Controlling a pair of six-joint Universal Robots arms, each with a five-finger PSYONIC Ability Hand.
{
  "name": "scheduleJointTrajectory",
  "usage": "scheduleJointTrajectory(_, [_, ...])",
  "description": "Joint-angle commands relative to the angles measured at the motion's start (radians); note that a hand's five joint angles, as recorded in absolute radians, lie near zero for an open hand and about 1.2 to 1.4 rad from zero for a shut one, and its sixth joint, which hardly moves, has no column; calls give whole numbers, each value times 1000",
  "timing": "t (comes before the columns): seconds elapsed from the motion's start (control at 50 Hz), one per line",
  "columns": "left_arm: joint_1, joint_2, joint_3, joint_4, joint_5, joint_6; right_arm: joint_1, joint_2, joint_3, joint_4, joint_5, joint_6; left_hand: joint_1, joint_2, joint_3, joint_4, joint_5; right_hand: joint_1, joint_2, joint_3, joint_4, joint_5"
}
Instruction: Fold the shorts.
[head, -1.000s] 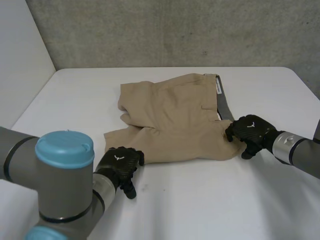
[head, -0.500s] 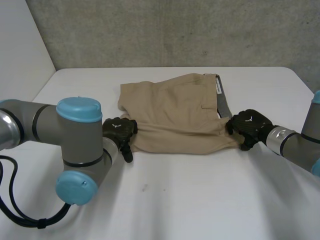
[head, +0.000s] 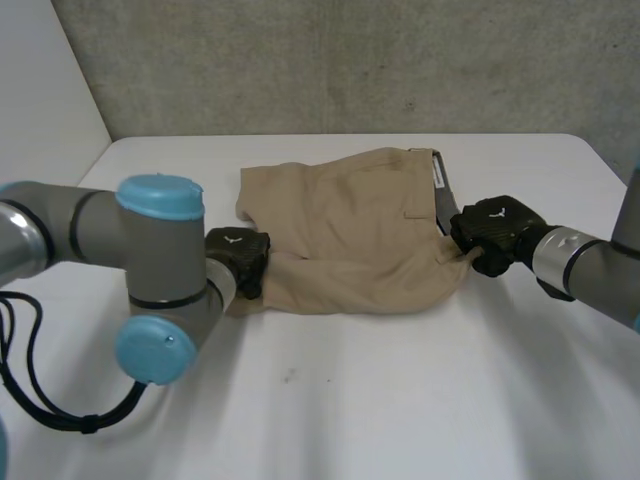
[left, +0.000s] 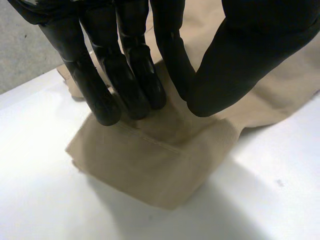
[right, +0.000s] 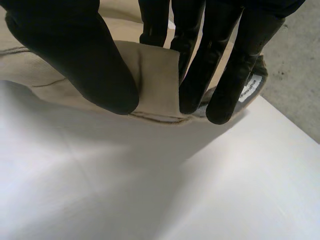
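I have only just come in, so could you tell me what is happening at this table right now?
A two-armed robot is partway through folding a pair of tan shorts on a white table. The left robot hand pinches the near corner at the leg hem between fingers and thumb. The right robot hand pinches the near corner at the waist end in the same way. The rest of the shorts lies on the table, and the held edge has not yet been laid over.

White table (head: 400, 400) — rough grey concrete wall (head: 350, 60) behind, pale panel (head: 40, 120) at left.
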Motion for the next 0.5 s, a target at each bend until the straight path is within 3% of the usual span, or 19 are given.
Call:
scheduleJointTrajectory(0.02, [13,187,-83,-117,45,7,-1,-114,11,172,74,-2,236,203,212,207,248,422,218,217,209,235])
scheduleJointTrajectory(0.16, [15,375,-205,-108,154,10,2,-154,40,215,71,2,236,203,212,207,248,422,218,217,209,235])
scheduleJointTrajectory(0.22, [16,383,-245,-85,187,10,8,-156,54,215,75,24,-223,-256,-247,-252,-210,422,218,217,209,235])
scheduleJointTrajectory(0.32, [13,351,-307,-83,190,11,28,-147,59,196,77,131,-227,-261,-252,-257,-215,422,218,217,209,235])
scheduleJointTrajectory(0.5, [19,326,-402,-2,192,10,28,-122,73,114,132,156,-207,-240,-231,-236,-194,422,218,217,209,235])
